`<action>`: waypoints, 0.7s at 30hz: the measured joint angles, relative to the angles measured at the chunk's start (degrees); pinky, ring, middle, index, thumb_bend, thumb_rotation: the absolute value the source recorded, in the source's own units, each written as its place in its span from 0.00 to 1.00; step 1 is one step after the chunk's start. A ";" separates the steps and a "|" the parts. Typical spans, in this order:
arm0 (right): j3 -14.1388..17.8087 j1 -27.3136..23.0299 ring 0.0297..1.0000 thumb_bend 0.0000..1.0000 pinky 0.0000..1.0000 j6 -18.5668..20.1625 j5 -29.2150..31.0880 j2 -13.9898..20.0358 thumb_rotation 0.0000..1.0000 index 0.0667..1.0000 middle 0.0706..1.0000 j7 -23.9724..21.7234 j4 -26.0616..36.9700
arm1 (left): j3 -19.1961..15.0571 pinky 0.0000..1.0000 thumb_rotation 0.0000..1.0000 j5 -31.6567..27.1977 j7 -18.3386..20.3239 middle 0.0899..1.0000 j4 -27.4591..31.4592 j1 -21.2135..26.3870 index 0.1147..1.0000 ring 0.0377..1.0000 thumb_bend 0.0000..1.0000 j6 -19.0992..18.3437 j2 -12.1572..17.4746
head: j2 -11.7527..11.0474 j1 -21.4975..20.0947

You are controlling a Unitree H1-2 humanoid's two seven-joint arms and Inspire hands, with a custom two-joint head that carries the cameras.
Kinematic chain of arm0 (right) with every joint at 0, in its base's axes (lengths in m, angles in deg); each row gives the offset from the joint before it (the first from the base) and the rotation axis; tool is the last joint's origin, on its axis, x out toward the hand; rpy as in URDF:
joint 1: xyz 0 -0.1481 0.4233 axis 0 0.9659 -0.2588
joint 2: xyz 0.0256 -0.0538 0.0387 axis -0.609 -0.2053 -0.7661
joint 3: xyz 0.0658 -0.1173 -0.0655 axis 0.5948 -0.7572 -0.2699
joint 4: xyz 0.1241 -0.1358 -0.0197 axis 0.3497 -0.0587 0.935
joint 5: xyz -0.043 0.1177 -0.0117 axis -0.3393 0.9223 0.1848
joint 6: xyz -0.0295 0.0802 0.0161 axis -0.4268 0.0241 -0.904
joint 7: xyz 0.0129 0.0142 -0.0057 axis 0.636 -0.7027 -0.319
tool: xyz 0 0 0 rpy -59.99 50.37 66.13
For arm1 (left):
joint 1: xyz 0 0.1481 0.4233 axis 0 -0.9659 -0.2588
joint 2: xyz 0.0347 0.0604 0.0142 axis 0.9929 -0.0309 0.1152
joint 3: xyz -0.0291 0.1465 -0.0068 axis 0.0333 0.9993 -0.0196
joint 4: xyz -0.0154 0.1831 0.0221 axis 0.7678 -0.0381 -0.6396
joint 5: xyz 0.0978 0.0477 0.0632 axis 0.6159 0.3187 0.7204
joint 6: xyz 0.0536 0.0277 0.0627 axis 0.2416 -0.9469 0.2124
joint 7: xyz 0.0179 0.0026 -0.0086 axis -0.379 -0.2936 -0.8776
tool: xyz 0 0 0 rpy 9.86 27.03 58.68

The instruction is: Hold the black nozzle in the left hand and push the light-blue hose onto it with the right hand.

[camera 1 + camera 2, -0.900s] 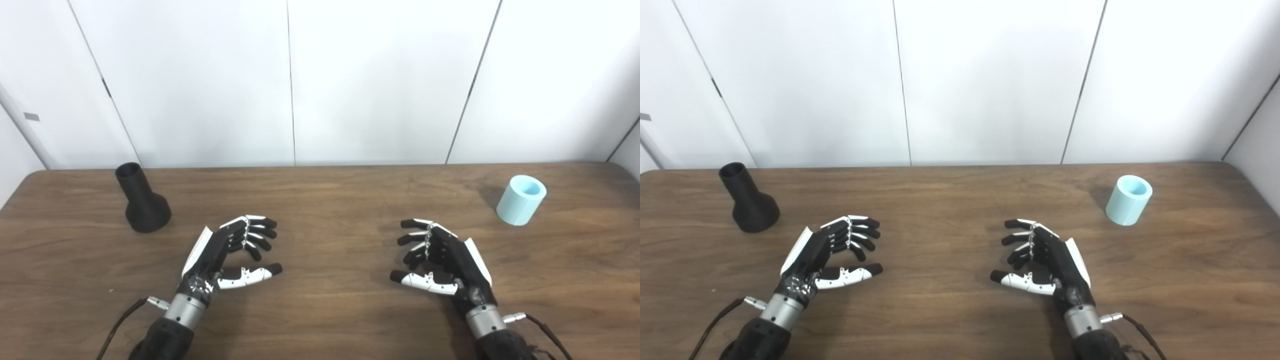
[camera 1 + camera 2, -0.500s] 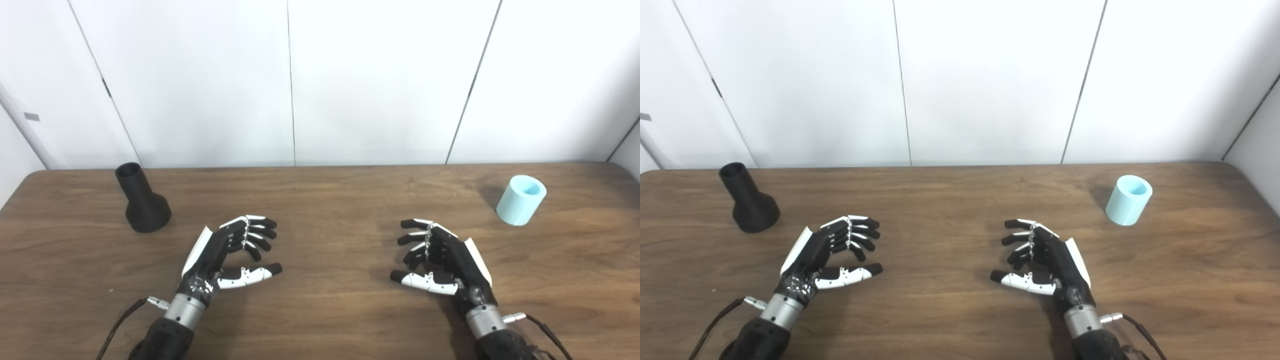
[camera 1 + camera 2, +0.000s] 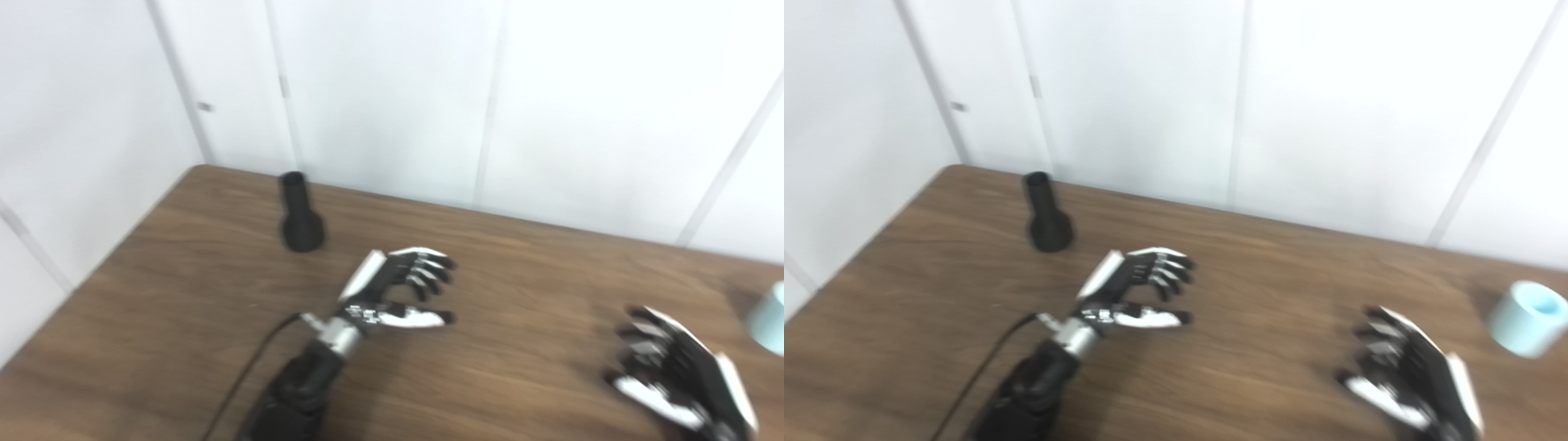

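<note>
Left eye view: black nozzle (image 3: 300,214) upright at upper left; left hand (image 3: 398,288) at centre and right hand (image 3: 674,367) at lower right, both spread and empty; light-blue hose (image 3: 768,318) cut by the right edge. Right eye view shows the hose (image 3: 1526,318) whole (blurred). The camera has swung left since earlier; things lie unmoved on the table (image 3: 1274,269).

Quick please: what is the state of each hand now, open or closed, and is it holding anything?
Left hand: open, holding nothing, apart from the black nozzle.
Right hand: open, holding nothing, apart from the light-blue hose.
</note>
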 measured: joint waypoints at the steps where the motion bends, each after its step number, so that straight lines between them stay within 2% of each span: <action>1: -0.06 -0.03 0.43 0.57 0.35 0.03 -0.31 -0.06 0.00 0.70 0.58 0.30 -0.03 | 0.00 0.52 0.09 0.63 -1.14 0.62 -0.17 0.14 0.61 0.63 0.72 -0.03 -0.27 | 0.00 -0.09; 3: -0.15 -0.23 0.40 0.57 0.34 -0.01 -1.24 -0.02 0.00 0.68 0.56 0.62 -0.09 | -0.05 0.56 0.12 1.97 -2.87 0.64 -0.24 0.27 0.61 0.66 0.72 -0.24 -0.70 | 0.00 -0.09; 4: -0.21 -0.27 0.39 0.56 0.33 0.03 -1.57 -0.03 0.00 0.68 0.50 0.78 -0.07 | -0.14 0.57 0.14 2.36 -4.01 0.65 -0.22 0.30 0.62 0.66 0.72 -0.25 -0.82 | -0.09 -0.44; 6: -0.28 -0.26 0.39 0.55 0.31 0.24 -1.88 -0.04 0.00 0.66 0.46 0.98 0.08 | -0.78 0.59 0.17 3.13 -6.27 0.65 0.15 0.21 0.63 0.67 0.72 -0.53 -1.09 | -0.18 -0.44; 10: -0.32 -0.21 0.38 0.55 0.31 0.66 -2.00 -0.04 0.00 0.65 0.45 0.99 0.70 | -3.22 0.57 0.19 4.59 -10.53 0.64 2.83 -0.92 0.60 0.65 0.69 -2.51 -1.87 | -0.09 -0.27; 12: -0.35 -0.23 0.38 0.55 0.31 0.85 -1.94 -0.07 0.00 0.65 0.45 0.97 0.90 | -4.56 0.52 0.16 5.19 -12.57 0.63 4.70 -1.91 0.58 0.61 0.66 -3.53 -2.27 | -0.09 0.00; 15: -0.45 -0.26 0.38 0.55 0.30 1.58 -2.19 -0.09 0.00 0.65 0.45 0.97 1.37 | -5.72 0.49 0.15 6.08 -13.86 0.60 7.29 -3.45 0.58 0.57 0.65 -5.25 -2.20 | -0.09 0.35; 17: -0.47 -0.24 0.38 0.55 0.29 1.86 -2.24 -0.08 0.00 0.64 0.45 0.99 1.54 | -6.97 0.48 0.14 5.98 -13.79 0.60 9.57 -5.07 0.59 0.56 0.65 -7.06 -1.37 | -0.09 0.44; 21: -0.34 -0.25 0.37 0.55 0.30 2.24 -2.22 -0.02 0.00 0.65 0.45 1.02 1.61 | -11.19 0.48 0.11 5.63 -13.27 0.59 13.11 -7.78 0.60 0.56 0.67 -10.20 2.70 | -0.09 0.79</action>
